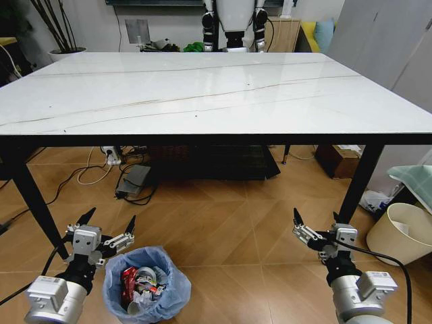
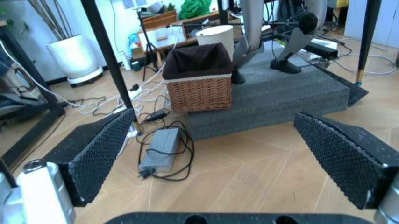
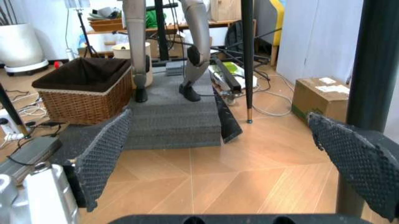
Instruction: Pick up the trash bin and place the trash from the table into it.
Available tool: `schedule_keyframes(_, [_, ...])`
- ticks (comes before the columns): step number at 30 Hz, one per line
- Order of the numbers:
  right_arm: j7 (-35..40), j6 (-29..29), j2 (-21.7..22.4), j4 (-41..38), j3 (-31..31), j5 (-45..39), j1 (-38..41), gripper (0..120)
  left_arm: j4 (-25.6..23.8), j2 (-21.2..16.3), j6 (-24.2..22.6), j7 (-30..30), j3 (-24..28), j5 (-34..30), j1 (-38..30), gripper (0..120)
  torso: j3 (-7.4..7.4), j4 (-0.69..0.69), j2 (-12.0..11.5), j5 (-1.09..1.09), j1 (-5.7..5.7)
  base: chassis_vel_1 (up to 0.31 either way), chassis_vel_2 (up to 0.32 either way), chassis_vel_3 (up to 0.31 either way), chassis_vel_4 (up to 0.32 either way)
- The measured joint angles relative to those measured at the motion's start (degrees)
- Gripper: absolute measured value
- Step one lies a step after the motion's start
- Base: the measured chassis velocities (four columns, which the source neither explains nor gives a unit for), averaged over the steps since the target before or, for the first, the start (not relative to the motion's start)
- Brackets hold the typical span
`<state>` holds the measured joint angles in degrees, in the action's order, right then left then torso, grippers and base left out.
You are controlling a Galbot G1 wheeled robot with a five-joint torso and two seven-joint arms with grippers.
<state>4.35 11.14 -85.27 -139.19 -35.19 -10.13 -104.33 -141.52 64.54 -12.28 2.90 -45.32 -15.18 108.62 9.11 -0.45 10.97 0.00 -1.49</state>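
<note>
Trash bin (image 1: 147,283) on the wood floor just beside the left gripper (image 1: 108,233), in front of the table (image 1: 202,91); right gripper (image 1: 316,228) well apart. Both spread wide, grasping nothing. Crinkly light-blue liner, red can and white scraps inside. Bin's lower rim cut off by picture edge.

the head view looks forward and down over the bench (image 1: 202,94) from just before its near edge. both wrist views sit low, facing under the bench, and share the wicker basket (image 2: 198,77) (image 3: 87,88) beyond it.
</note>
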Motion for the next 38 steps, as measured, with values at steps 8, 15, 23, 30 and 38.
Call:
schedule_keyframes(8, [0.00, 0.02, 0.00, 0.00, 0.00, -0.01, 0.00, 100, 0.02, 0.00, 0.00, 0.00, -0.01, 0.00, 0.00, 100, 0.00, 0.00, 0.00, 0.00, 0.00, 0.000, 0.000, 0.000, 0.000])
schedule_keyframes(15, [0.00, 0.02, 0.00, 0.00, 0.00, -0.01, 0.00, 100, 0.04, 0.00, -0.01, -0.01, -0.01, 0.00, 0.00, 100, 0.00, 0.00, 0.00, 0.00, 0.00, 0.000, 0.000, 0.000, 0.000])
schedule_keyframes(23, [0.00, 0.03, 0.00, 0.00, 0.00, -0.03, 0.00, 100, 0.08, 0.00, -0.01, -0.01, -0.01, 0.00, 0.00, 100, 0.00, 0.00, 0.00, 0.00, 0.00, 0.000, 0.000, 0.000, 0.000])
schedule_keyframes(30, [0.00, 0.03, 0.01, 0.00, 0.00, -0.04, 0.00, 100, 0.09, 0.00, -0.01, -0.02, -0.01, 0.00, 0.00, 100, 0.00, 0.00, 0.00, 0.00, 0.00, 0.000, 0.000, 0.000, 0.000])
schedule_keyframes(38, [0.00, 0.02, 0.01, 0.00, 0.00, -0.05, 0.00, 100, 0.10, 0.00, -0.01, -0.01, -0.01, 0.00, 0.00, 100, 0.00, 0.00, 0.00, 0.00, 0.00, 0.000, 0.000, 0.000, 0.000])
